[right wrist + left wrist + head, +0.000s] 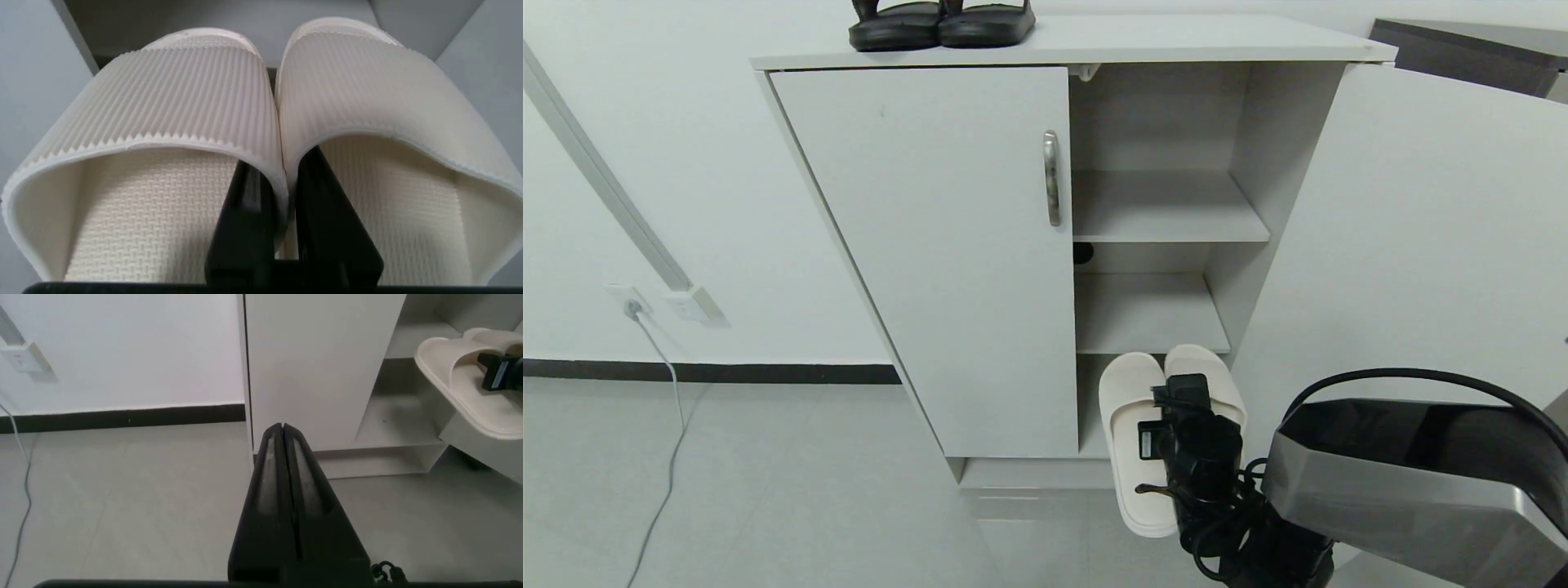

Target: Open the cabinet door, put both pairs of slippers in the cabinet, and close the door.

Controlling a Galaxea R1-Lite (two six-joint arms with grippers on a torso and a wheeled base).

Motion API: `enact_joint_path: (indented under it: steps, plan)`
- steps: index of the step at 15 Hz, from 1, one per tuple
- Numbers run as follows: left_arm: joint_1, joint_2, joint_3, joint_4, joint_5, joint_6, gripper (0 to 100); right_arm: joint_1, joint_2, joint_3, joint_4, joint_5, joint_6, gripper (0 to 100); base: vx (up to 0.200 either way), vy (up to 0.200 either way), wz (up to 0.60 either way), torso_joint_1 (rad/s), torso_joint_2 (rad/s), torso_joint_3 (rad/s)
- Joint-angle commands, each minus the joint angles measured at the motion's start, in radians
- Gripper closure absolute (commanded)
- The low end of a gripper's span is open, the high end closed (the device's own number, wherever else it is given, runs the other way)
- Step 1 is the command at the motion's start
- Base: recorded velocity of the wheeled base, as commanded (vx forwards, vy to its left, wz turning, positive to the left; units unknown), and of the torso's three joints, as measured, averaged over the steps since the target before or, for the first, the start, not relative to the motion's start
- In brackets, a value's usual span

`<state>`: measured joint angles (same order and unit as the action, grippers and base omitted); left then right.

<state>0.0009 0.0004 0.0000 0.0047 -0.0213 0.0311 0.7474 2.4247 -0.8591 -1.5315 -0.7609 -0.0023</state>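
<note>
Grey floor, white wall, and we're holding the white slippers (1127, 425) in our right hand (1184, 388), clamped on both, low in front of the open cabinet (1176, 41), 5 o'clock. Black slippers (941, 24) are sitting on top, 12 o'clock. Left hand (283, 437) is hanging pinched together.

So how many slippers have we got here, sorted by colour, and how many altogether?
White slippers: 2, clamped together in the right gripper in front of the open side of the cabinet.
Black slippers: 2, on top of the cabinet.
Total: 4 slippers.
</note>
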Motion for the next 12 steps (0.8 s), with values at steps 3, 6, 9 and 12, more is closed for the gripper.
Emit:
enact_joint_path:
  steps: [3,6,9,12]
  plan:
    - [0.001,0.000,0.000,0.000,0.000,0.000,100,-0.002,0.022,-0.001,-0.001,0.000,-0.001,100,0.000,0.000,0.00,0.000,0.00,0.000]
    - [0.001,0.000,-0.002,0.000,0.000,0.000,100,-0.007,0.027,-0.003,-0.004,0.000,-0.001,100,0.000,0.000,0.00,0.000,0.00,0.000]
    - [0.001,0.000,0.000,0.000,0.000,0.000,100,-0.007,0.027,-0.004,-0.004,0.000,-0.001,100,0.067,0.000,0.00,0.001,0.00,0.001]
    - [0.001,0.000,-0.002,0.000,0.000,0.000,100,-0.007,0.027,-0.004,-0.007,0.000,-0.001,100,0.200,0.000,0.00,-0.004,0.00,0.001]
